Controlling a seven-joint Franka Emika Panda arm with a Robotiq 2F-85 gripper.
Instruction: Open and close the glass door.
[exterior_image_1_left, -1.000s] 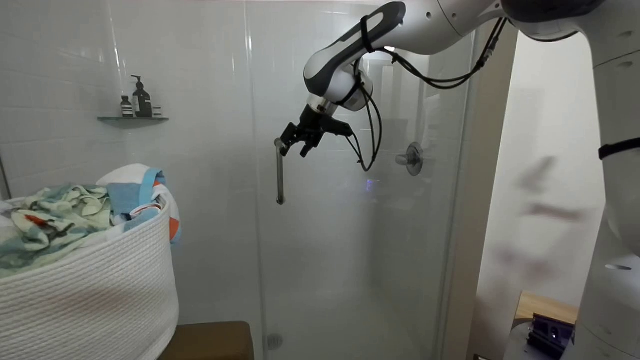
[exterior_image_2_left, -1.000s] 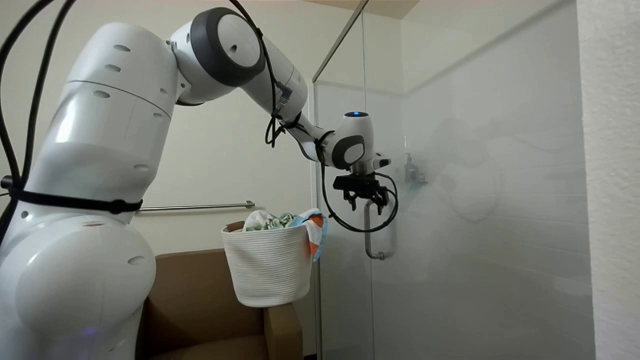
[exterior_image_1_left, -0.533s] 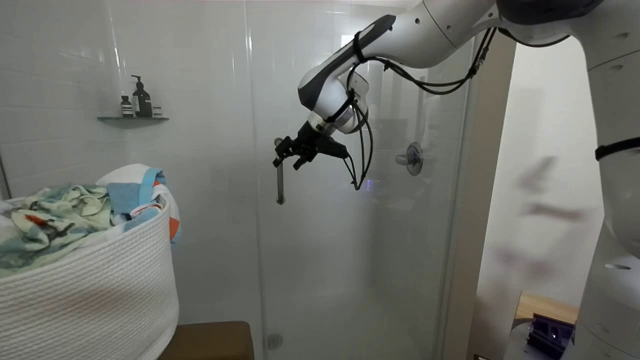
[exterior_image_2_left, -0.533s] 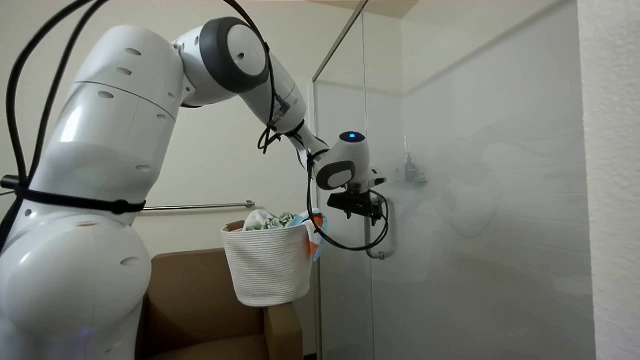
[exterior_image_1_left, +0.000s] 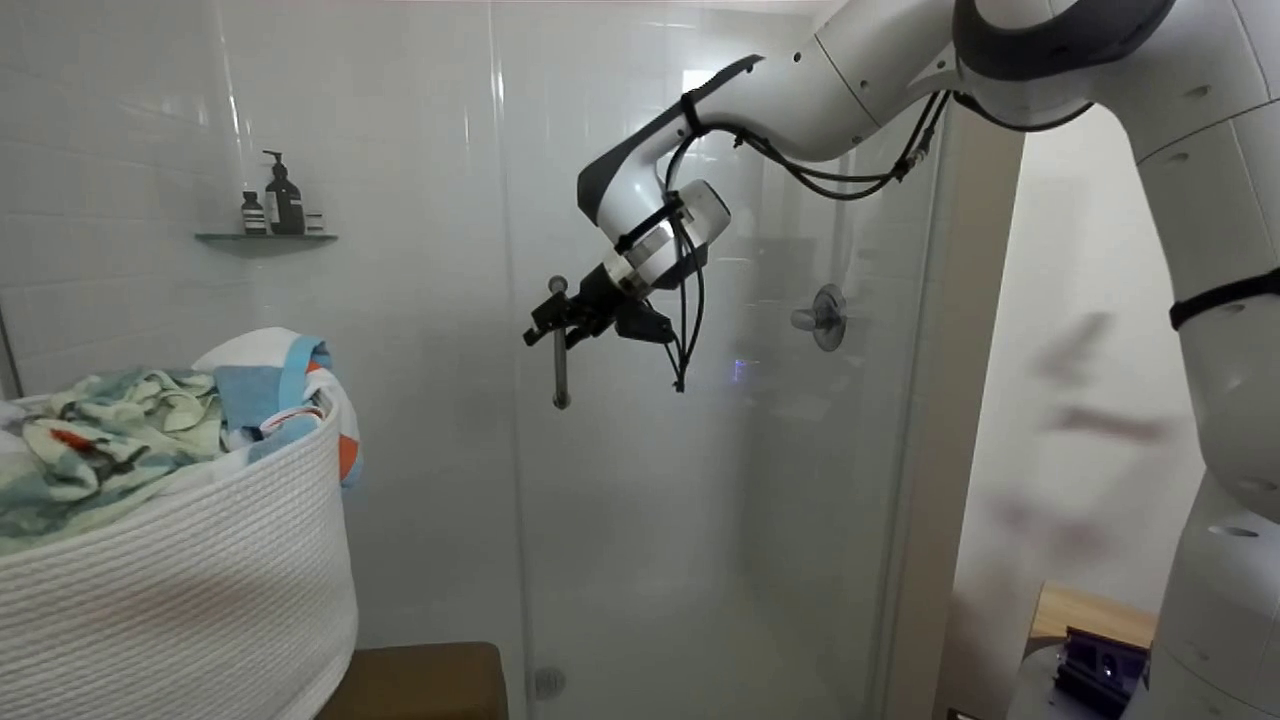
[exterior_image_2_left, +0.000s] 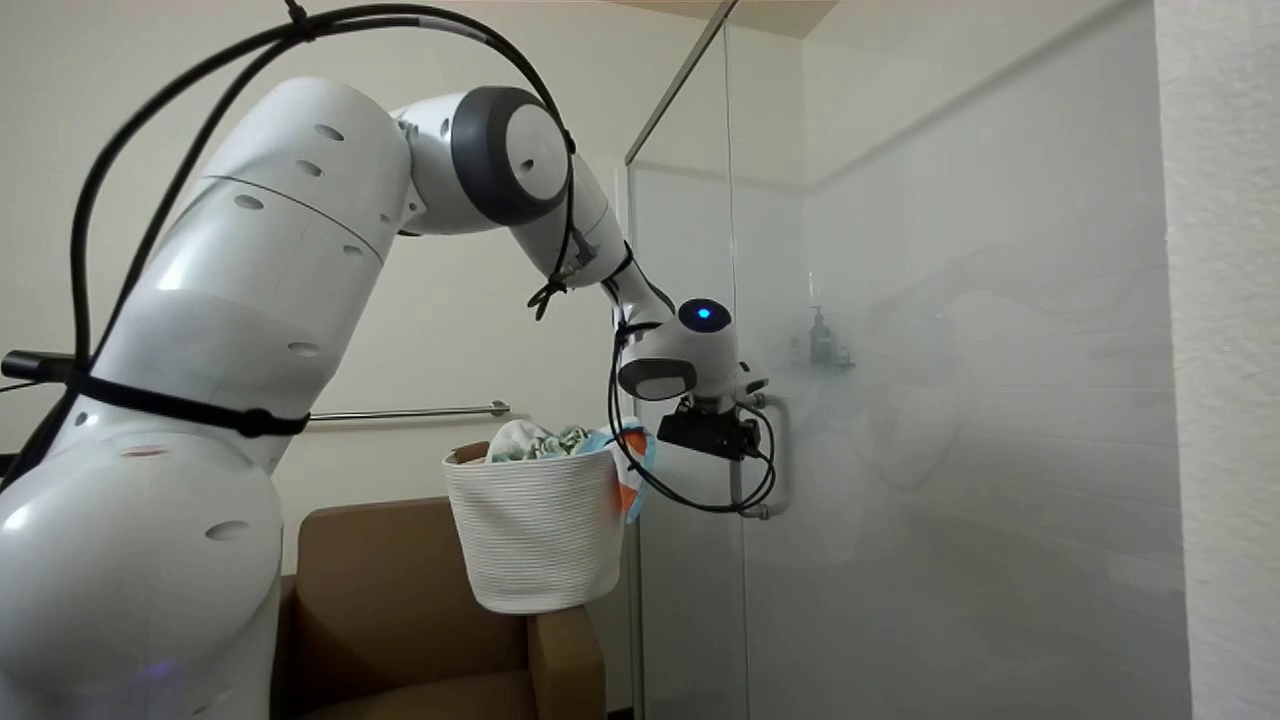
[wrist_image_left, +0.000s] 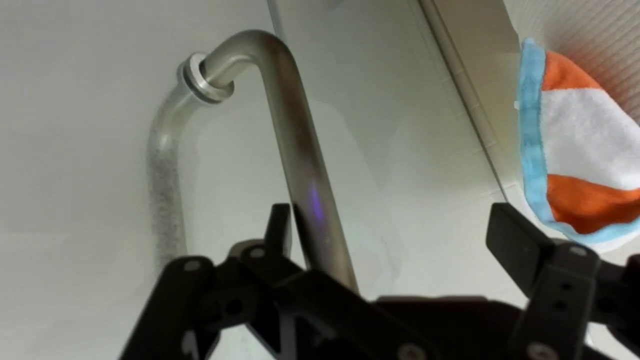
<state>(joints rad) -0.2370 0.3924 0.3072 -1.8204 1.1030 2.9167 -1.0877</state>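
The glass door (exterior_image_1_left: 680, 500) is a tall clear panel, seen also in an exterior view (exterior_image_2_left: 920, 580); it stands in line with the panel beside it. Its vertical silver bar handle (exterior_image_1_left: 561, 375) shows in both exterior views (exterior_image_2_left: 737, 480) and in the wrist view (wrist_image_left: 300, 135). My gripper (exterior_image_1_left: 552, 338) is at the upper part of the handle. In the wrist view the gripper (wrist_image_left: 395, 222) is open, with the bar between its fingers, close beside the left finger and well apart from the right one. In an exterior view the fingers are hidden behind the wrist camera.
A white woven basket (exterior_image_1_left: 200, 600) with towels stands on the brown chair (exterior_image_2_left: 400, 590) beside the shower. The handleless glass panel (exterior_image_1_left: 430, 500) adjoins the door. Behind the glass are a corner shelf (exterior_image_1_left: 265, 238) with bottles and a shower valve (exterior_image_1_left: 828, 318).
The arm has reached forward and down. The gripper has moved down along the handle and its fingers have come around the bar. The door has not visibly moved.
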